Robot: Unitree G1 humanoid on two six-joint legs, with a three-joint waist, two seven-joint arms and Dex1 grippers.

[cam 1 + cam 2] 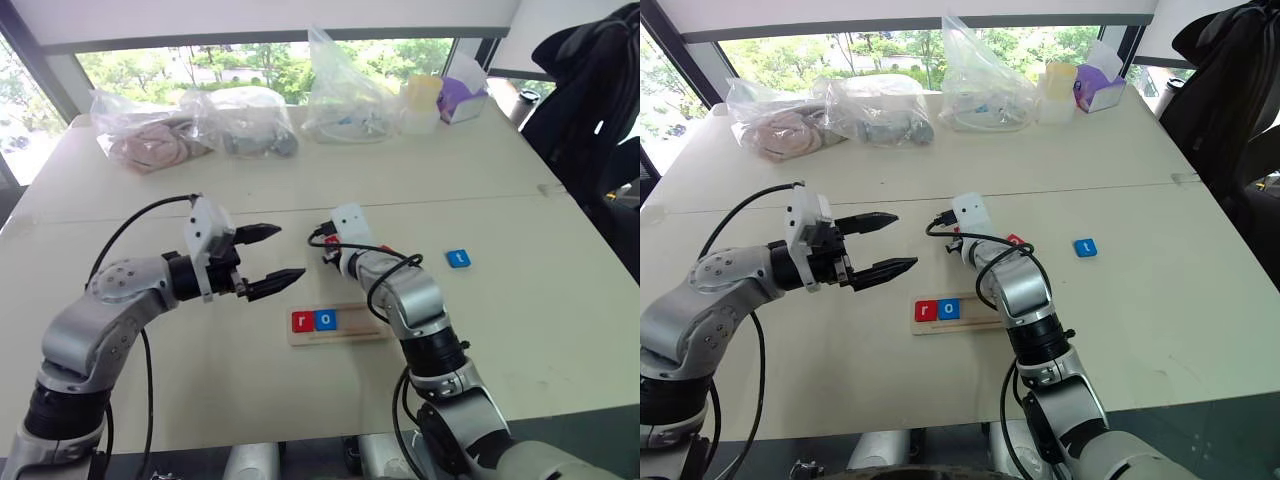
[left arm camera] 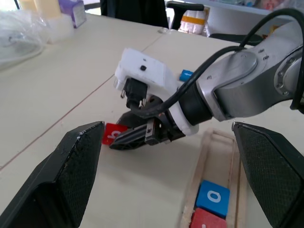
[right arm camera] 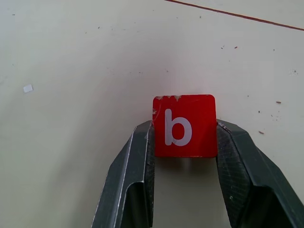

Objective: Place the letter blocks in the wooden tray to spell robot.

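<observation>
Right claw (image 3: 184, 142) clamped on the red "b" block (image 3: 184, 125), one finger pressed to each side edge, block flat on the pale table (image 1: 520, 330). Seen from the head: that block just past the tray's far rim, at about 12 o'clock from the tray's middle, half hidden under the right wrist. Bare tabletop all round the block in the wrist view; a thin red line crossing the surface beyond it.

Left claw (image 1: 268, 260) spread wide, empty, hanging above the table at about 10 o'clock from the tray, fingers pointing toward the right arm. Clear gap between its tips and the right wrist.

Wooden tray (image 1: 360, 333) lying crosswise in front of the robot, right forearm crossing over its right end. Red "r" block (image 1: 300, 321) seated at the tray's left end, blue "o" block (image 1: 326, 320) touching it on the right; remaining length of the tray bare wood where visible.

Blue "t" block (image 1: 458, 258) alone on the table at about 2 o'clock from the tray, well apart, open surface around it.

Plastic bags (image 1: 240, 125) and small containers (image 1: 420, 105) lined along the table's far edge at 12 o'clock, well away from the working area. Wide bare table between them and the arms.
</observation>
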